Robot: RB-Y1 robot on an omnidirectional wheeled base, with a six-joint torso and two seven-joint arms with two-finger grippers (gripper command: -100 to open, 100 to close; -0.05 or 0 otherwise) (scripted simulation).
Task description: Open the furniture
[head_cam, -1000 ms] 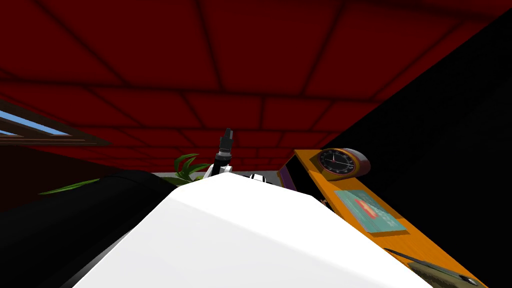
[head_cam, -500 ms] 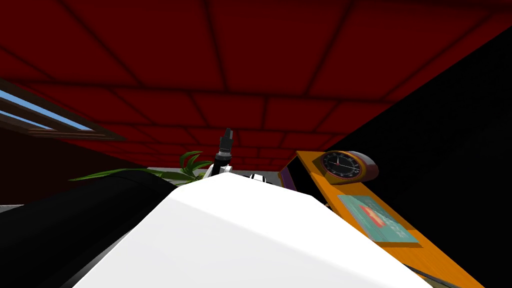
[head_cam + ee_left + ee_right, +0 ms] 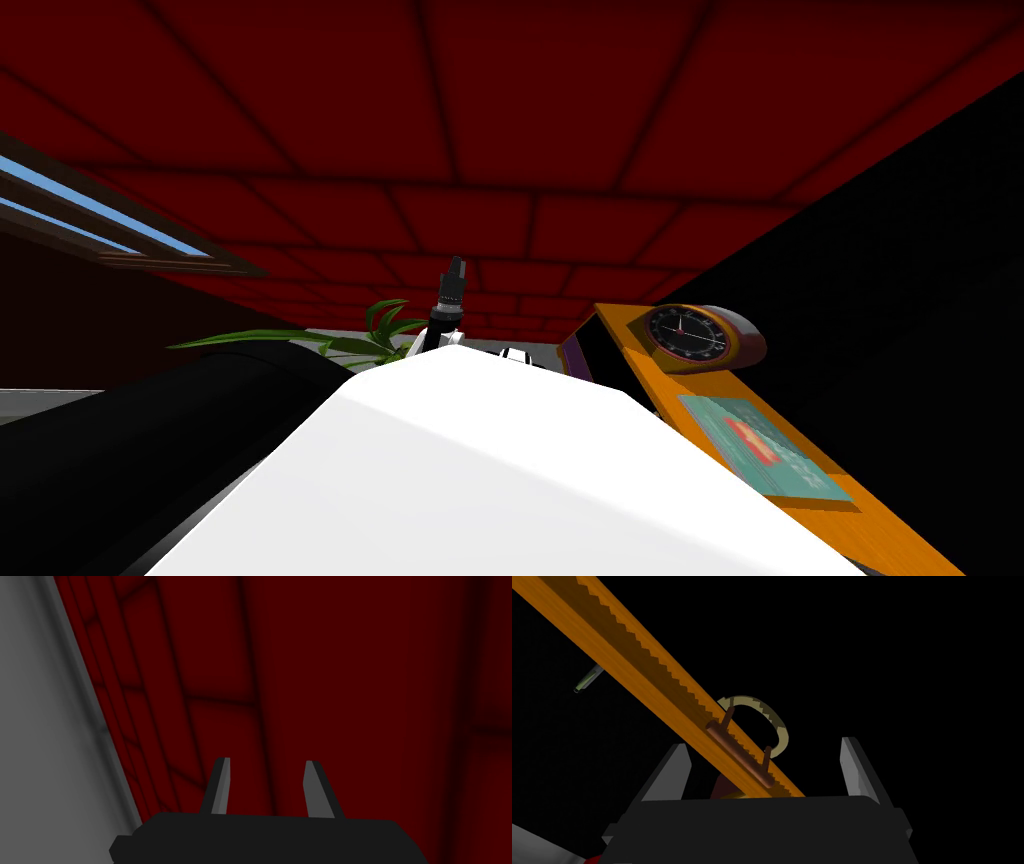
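Observation:
The orange wooden furniture (image 3: 672,400) runs along my right side, its front hidden from the head camera. Its orange edge (image 3: 632,671) crosses the right wrist view on a slant and carries a short copper bar handle (image 3: 739,757). My right gripper (image 3: 764,743) is open, and the handle lies between its fingers close to the dark body, touching neither finger. A tan ring-shaped thing (image 3: 772,718) shows behind the handle. My left gripper (image 3: 456,270) is raised in front of the red tiled wall, and its fingers (image 3: 220,786) stand apart with nothing between them.
On the furniture's top stand a round clock (image 3: 690,335) and a teal book (image 3: 765,445). A green plant (image 3: 385,325) and a large black rounded thing (image 3: 150,440) are to my left, with a window (image 3: 90,215) beyond. A black area lies past the furniture.
The whole head view has slid: the window has come further in from the left and the furniture top has shifted right and down. I have turned. My raised left arm keeps its pose.

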